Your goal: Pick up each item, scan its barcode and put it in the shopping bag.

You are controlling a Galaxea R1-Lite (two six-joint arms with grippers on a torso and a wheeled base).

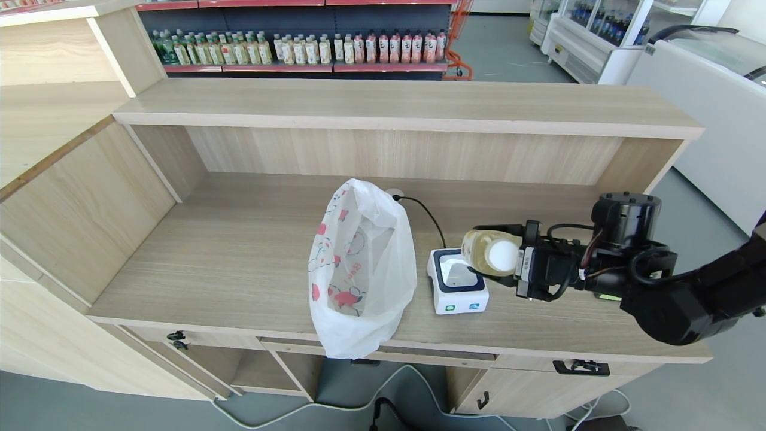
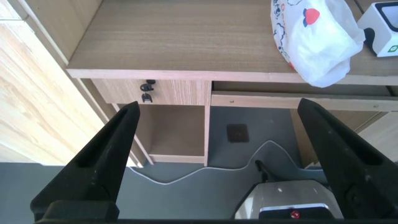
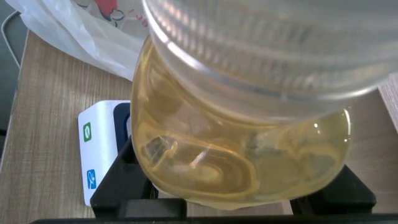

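My right gripper [image 1: 499, 251] is shut on a clear bottle of yellow drink [image 1: 486, 253] with a white cap, held sideways just above the white barcode scanner [image 1: 456, 282]. In the right wrist view the bottle [image 3: 249, 124] looms large, with the scanner [image 3: 102, 149] beneath it. The white shopping bag [image 1: 361, 266] with red prints stands open on the counter, left of the scanner. My left gripper [image 2: 224, 162] hangs open high out past the counter's front edge, its fingers [image 2: 102, 165] wide apart, with the bag [image 2: 314, 37] farther off.
The wooden counter [image 1: 239, 251] has raised side walls and a back shelf. A black cable [image 1: 428, 215] runs from the scanner to the back. Drawers with black handles [image 1: 176, 340] sit under the front edge. Store shelves with bottles stand behind.
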